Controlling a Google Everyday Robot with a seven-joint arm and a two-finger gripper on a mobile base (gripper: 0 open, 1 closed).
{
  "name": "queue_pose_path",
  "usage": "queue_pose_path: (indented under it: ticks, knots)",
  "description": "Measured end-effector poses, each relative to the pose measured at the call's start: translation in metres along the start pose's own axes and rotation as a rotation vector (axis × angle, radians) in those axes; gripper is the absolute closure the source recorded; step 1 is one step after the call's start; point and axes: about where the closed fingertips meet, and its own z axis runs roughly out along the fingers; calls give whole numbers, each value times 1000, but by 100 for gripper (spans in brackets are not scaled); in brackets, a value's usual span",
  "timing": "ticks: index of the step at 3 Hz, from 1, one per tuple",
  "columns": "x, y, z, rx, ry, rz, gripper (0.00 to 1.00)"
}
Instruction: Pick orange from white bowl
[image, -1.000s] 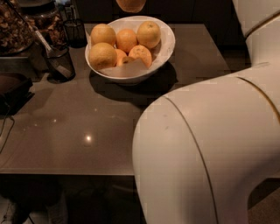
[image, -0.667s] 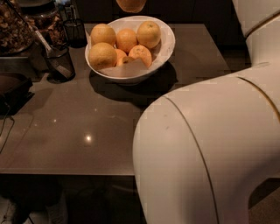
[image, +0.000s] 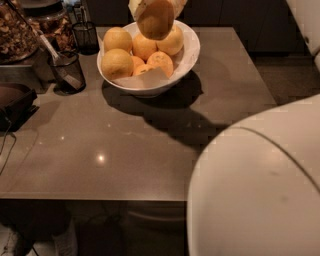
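**Orange (image: 156, 22) held clear of bowl (image: 192, 50)**

The gripper (image: 154, 15) is at top edge, over bowl's far side. Pale fingers (image: 134, 7) clamp the orange from both sides, prob. across its widest part so it can't slip. It hangs above rim & other fruit (image: 117, 62), so nothing gets knocked. Orange is round, dull yellow-brown in shadow; skin detail can't be made out.

We seem to be in a kitchen or pantry corner. A grey countertop (image: 125, 150) carries a white bowl (image: 189, 50) of fruit (image: 117, 63), a black mesh cup (image: 67, 72) and containers of brown dry food (image: 17, 32), with dark cabinets (image: 240, 20) behind. The gripper (image: 156, 9) hangs at the top edge, clasping an orange (image: 156, 22) above the bowl.
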Motion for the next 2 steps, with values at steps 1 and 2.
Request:
queue_pose_path:
  ticks: [1, 2]
  knots:
    - [15, -2, 17, -5, 45, 12, 100]
    - [15, -2, 18, -7, 46, 10, 100]
